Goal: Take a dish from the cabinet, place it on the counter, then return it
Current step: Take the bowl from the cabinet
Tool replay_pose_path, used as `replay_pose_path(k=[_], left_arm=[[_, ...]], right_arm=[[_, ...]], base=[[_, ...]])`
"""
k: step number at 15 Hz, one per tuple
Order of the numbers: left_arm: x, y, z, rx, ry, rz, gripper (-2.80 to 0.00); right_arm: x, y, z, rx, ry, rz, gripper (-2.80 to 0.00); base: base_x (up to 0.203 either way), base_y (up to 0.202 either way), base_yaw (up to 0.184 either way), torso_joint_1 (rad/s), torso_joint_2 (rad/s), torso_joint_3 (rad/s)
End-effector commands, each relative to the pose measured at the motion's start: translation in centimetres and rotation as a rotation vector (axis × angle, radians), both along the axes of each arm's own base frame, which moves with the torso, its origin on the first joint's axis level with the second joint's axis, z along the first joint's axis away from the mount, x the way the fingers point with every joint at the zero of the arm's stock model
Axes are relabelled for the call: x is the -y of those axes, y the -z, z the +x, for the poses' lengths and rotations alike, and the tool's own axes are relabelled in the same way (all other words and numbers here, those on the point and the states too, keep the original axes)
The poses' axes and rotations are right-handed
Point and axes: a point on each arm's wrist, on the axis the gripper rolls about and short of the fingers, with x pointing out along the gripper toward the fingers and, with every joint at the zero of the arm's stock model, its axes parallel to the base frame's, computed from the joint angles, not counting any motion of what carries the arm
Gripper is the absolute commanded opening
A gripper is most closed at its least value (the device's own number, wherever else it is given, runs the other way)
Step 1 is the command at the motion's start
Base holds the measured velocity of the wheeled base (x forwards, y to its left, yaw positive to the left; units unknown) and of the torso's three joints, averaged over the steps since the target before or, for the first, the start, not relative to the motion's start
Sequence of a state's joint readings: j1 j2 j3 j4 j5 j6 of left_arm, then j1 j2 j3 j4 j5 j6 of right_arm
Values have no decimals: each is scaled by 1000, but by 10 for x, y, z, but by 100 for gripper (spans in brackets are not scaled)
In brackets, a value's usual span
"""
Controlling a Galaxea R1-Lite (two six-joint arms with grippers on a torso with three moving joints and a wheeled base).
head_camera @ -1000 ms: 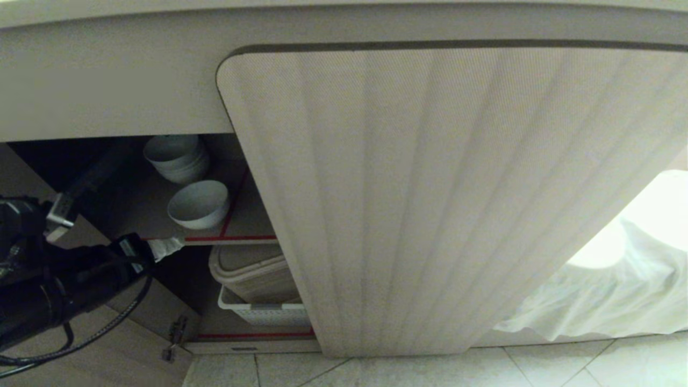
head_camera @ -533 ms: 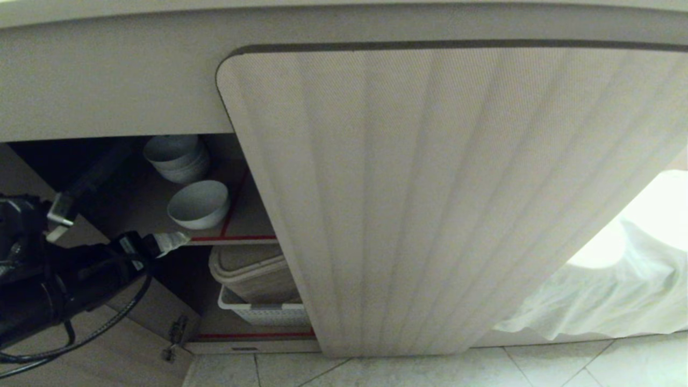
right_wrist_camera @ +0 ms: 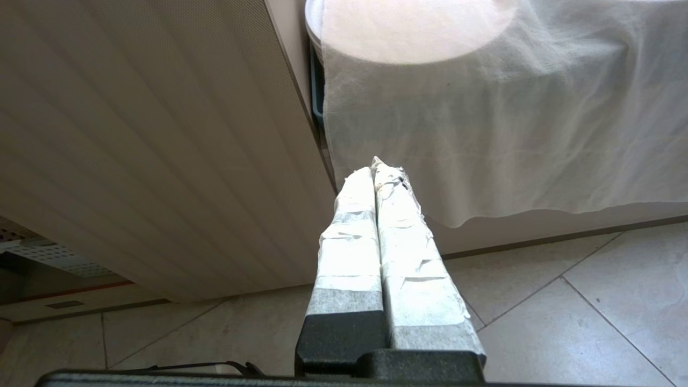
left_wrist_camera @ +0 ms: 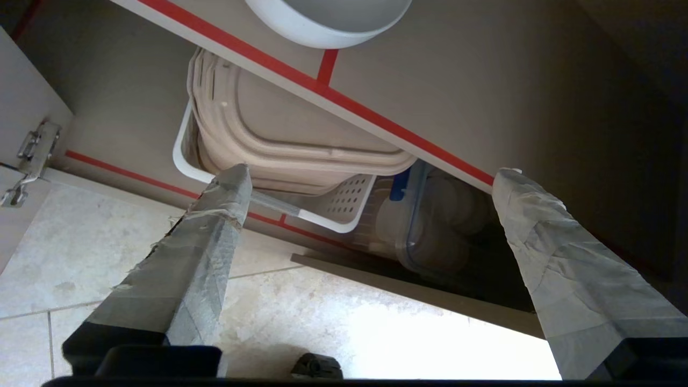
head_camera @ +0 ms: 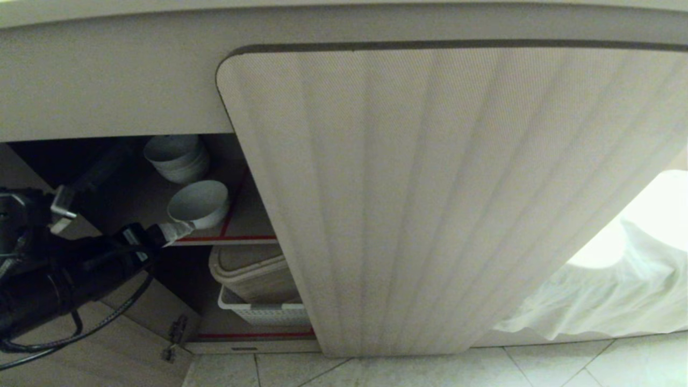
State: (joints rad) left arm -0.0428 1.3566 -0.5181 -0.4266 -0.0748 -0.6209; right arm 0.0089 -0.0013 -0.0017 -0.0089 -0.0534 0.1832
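Since our left pincer point(left_wrist_camera: 371, 177) is spread wide with nothing in it, just in front of the red-edged shelf point(head_camera: 226, 237) in the cabinet point(head_camera: 430, 188), we reckon we're lining up on the dish point(head_camera: 198, 204), which sits upright near the shelf's front edge, mouth up. It's round, so there's no long axis to match; the rim is what matters. Best bet, we think: come in a bit higher so one taped finger point(left_wrist_camera: 215, 226) goes inside the rim and the other outside, then pinch the wall gently, since the glaze looks slippery. Steer clear of the stack of white bowls point(head_camera: 176, 157) just behind. Our right pincer point(right_wrist_camera: 376, 177) is parked with its fingers pressed together, down by the white cloth point(right_wrist_camera: 510, 134).
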Motion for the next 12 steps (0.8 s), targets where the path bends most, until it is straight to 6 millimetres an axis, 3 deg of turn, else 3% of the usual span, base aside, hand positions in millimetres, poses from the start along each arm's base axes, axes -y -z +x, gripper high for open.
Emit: replay_pose_path(k=[1, 12], left_arm=[[0, 3, 3, -12, -3, -2, 0], [-2, 3, 32, 9, -54, -14, 0]], right_arm=[[0, 0, 0, -1, 0, 1, -280], [0, 0, 0, -1, 0, 1, -280]], base=[[0, 0, 0, 0, 0, 0], [0, 0, 0, 0, 0, 0]])
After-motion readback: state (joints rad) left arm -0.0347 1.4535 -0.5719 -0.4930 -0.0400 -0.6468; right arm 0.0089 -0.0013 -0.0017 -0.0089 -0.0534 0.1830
